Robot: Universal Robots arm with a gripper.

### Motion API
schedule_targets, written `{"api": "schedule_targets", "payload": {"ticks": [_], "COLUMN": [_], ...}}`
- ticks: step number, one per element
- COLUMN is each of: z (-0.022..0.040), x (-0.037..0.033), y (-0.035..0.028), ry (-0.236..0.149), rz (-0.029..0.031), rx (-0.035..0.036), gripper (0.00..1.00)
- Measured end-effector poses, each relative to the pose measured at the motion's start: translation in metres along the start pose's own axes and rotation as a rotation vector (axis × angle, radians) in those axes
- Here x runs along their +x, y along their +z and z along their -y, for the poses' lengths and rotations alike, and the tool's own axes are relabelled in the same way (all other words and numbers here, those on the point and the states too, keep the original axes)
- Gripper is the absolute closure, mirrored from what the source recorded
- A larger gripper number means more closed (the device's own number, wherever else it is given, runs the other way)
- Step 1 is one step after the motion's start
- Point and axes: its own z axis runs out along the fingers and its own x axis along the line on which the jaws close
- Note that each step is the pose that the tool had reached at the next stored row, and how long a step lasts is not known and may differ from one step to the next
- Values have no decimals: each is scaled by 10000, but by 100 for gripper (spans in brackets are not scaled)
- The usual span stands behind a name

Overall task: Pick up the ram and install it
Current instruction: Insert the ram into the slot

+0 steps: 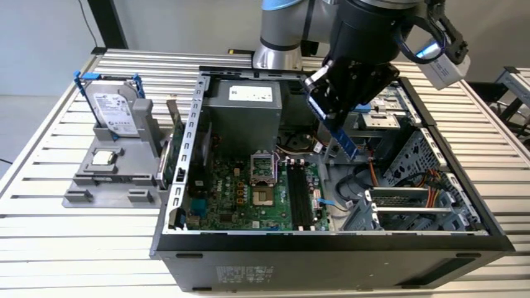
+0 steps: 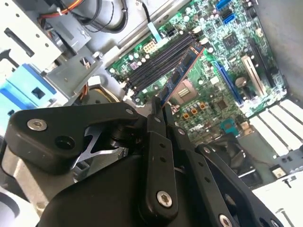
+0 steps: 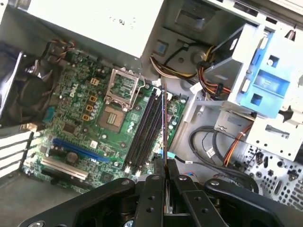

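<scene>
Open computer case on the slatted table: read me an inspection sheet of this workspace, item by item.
Surface: slatted metal table, with the computer case lying open on it.
Job's things: ram held above the motherboard, by the black memory slots, not seated.
Clutter: hard drive standing in a grey holder at the exterior view's left.
End effector: shut on the ram's upper end.
Cables: orange and black wires by the drive bay, apart from the slots.
Surroundings: another slatted table at the exterior view's right edge.
</scene>
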Motion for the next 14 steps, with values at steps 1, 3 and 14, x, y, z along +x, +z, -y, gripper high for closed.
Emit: {"api": "schedule_targets", "payload": {"ticks": [1,3,14], "z": [0,0,0], "x": [0,0,0], "y": [0,0,0], "ry": [181,499,2209], "rz": [5,14,61], "rx": [4,11,52], "gripper": [100,100,100]}}
